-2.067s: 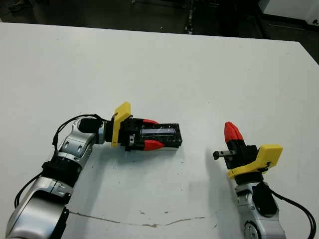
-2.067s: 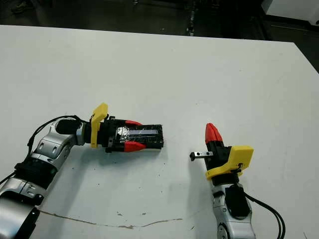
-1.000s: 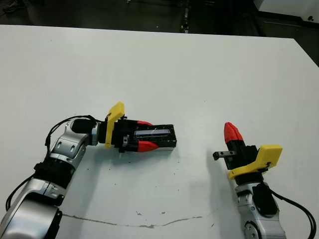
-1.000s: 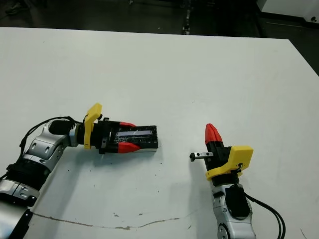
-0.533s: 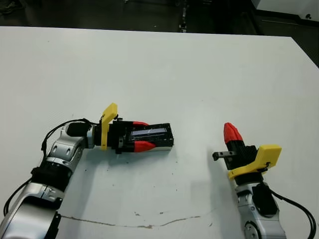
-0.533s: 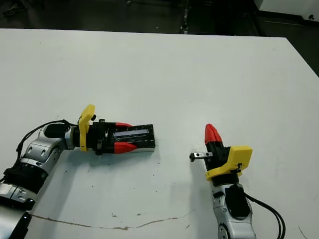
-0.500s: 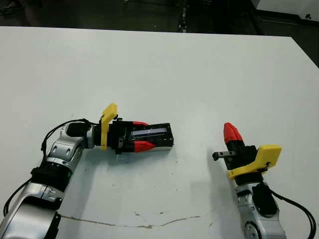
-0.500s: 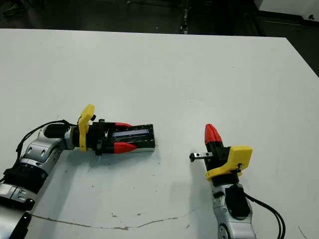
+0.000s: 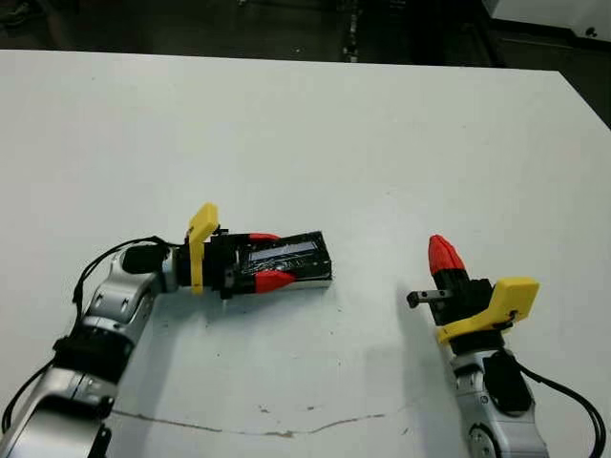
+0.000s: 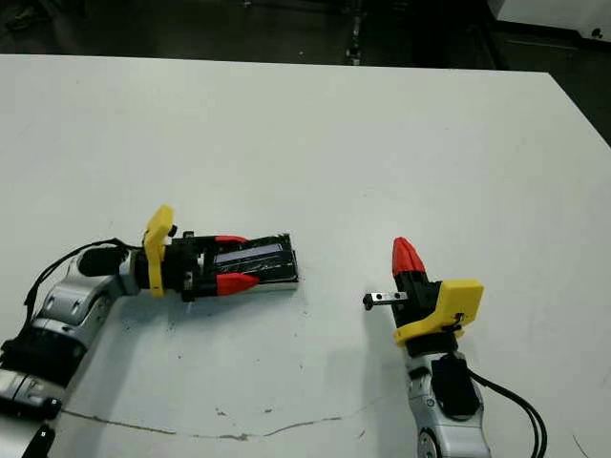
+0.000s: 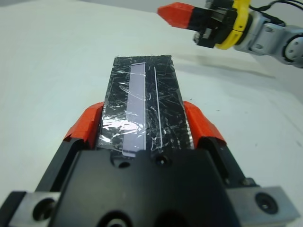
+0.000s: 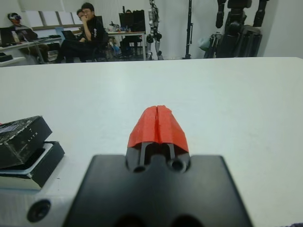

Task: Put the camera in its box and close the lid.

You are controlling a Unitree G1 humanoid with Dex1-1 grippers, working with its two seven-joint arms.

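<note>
The glossy black lid lies over the white box, whose pale edge shows beneath it at the left middle of the table. My left gripper is shut on the lid, one red finger along each long side. In the right wrist view the lid sits tilted above the box, one end raised. The camera is hidden. To the right, apart from the box, my right gripper is shut on nothing, pointing away from me.
The white table stretches wide around both arms, with a thin crack line near its front edge. Beyond the far edge, seated people and dark equipment stands show in the right wrist view.
My left gripper and the lidded box have slid a little to the left on the table. The right gripper has stayed where it was.
</note>
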